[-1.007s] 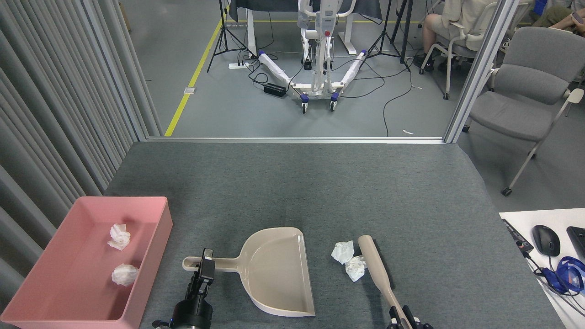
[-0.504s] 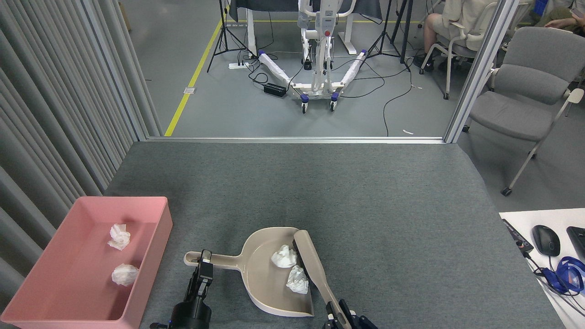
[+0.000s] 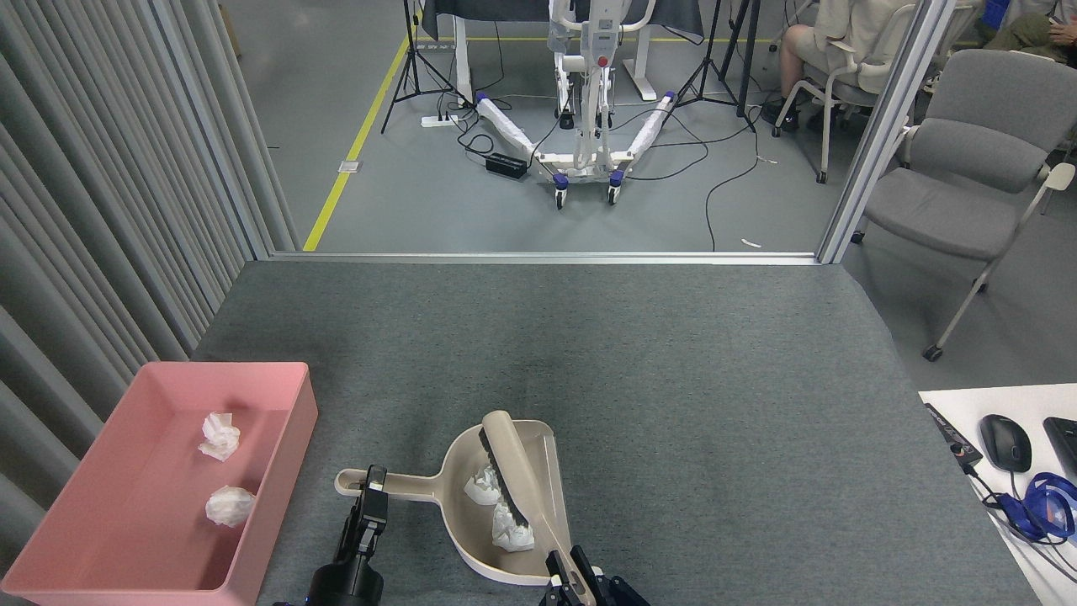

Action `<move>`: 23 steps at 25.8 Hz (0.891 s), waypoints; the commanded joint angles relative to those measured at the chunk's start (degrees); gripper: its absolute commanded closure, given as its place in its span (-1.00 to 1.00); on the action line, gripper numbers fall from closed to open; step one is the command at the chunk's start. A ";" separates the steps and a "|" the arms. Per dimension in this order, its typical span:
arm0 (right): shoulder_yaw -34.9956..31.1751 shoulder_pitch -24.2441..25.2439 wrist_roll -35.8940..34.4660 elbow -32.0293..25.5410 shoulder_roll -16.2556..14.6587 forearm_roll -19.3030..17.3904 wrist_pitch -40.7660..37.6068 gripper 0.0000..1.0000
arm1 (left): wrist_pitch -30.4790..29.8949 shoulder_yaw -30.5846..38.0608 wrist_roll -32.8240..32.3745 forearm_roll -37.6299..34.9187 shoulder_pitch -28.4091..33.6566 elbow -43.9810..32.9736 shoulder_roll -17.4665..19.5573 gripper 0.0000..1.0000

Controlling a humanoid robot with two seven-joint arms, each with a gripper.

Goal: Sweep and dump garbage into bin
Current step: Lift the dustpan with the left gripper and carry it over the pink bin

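Left hand, low in the head view, clamped on the near end of the handle of the beige dustpan; the fingers close on the handle from the robot's side. From this hand the handle runs to its right and opens into the pan, so the pan's long axis lies roughly crosswise to the robot. Right hand, at the bottom edge of the view and just right of the pan, clamped on the stem of the brush, whose head slants up and to the left across the pan's bowl. Two wads of garbage lie inside the pan, on the left-hand side of the brush head and touching it. The bin stands on the grey worktop to the left of the left hand, near it, its long axis running away from the robot; two more wads already lie in it. Judged from this layout, the dump falls to the left hand, the nearer one to the bin: the pan has to travel leftward over the bin's right wall, once the brush is clear.
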 commanded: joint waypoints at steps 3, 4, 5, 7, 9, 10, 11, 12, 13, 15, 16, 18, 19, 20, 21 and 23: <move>-1.92 0.02 -0.06 -1.05 -2.91 -2.09 -0.19 1.00 | -0.05 0.00 -0.12 0.38 0.09 -1.06 -0.01 0.99; -3.24 0.10 -0.06 -1.23 -3.53 -2.26 -0.19 1.00 | 0.13 0.00 -0.12 0.47 0.18 -1.50 -0.10 1.00; -4.65 0.10 -0.14 -1.49 -4.23 -2.44 -0.19 1.00 | 0.56 0.00 -0.12 0.64 0.18 -2.02 -0.01 1.00; -7.20 0.19 -0.32 -1.76 -5.82 -2.70 -0.19 1.00 | 0.92 0.09 0.49 3.36 0.18 -2.55 -0.10 1.00; -9.92 0.19 -0.32 -1.67 -7.31 -3.05 -0.19 1.00 | 0.30 0.00 1.19 8.20 0.27 -2.81 0.08 0.99; -11.24 0.19 -0.41 -1.67 -7.92 -3.58 -0.45 1.00 | 0.21 0.00 1.28 9.78 0.27 -3.43 0.52 0.99; -12.47 0.19 -0.41 -1.67 -8.45 -4.11 -0.63 1.00 | 0.48 0.00 1.28 10.57 0.27 -4.49 0.87 0.99; -13.61 0.10 -0.41 -1.67 -9.07 -4.90 -0.89 1.00 | 1.00 -0.18 1.37 11.10 0.27 -6.16 1.57 0.99; -14.58 0.02 -0.41 -1.58 -9.68 -5.52 -1.07 1.00 | 1.62 -0.35 1.63 11.72 0.44 -7.82 2.54 1.00; -16.25 -0.25 -0.32 -1.49 -10.30 -6.48 -1.42 1.00 | 4.34 -0.62 2.78 14.44 1.41 -11.25 5.18 1.00; -17.22 -0.34 -0.32 -1.40 -10.30 -6.75 -1.68 1.00 | 5.49 -0.62 3.48 15.14 1.85 -13.10 6.50 1.00; -19.24 -0.51 -0.23 -1.05 -11.09 -6.83 -2.21 1.00 | 6.54 -0.62 3.92 15.58 3.08 -16.79 8.52 1.00; -20.03 -0.69 -0.23 -0.96 -12.23 -6.83 -2.56 1.00 | 7.24 -0.53 3.92 15.67 3.52 -18.11 9.13 1.00; -20.47 -0.69 -0.23 -0.88 -12.93 -6.83 -2.83 1.00 | 8.39 -0.53 4.01 15.93 3.87 -19.34 10.01 1.00; -21.00 -0.69 -0.23 -0.52 -13.29 -6.83 -3.00 1.00 | 9.27 -0.53 4.09 16.81 4.22 -20.66 10.98 1.00; -22.49 -0.51 -0.23 -0.17 -13.64 -6.92 -3.27 1.00 | 9.35 -0.53 5.15 20.15 5.10 -22.85 13.00 1.00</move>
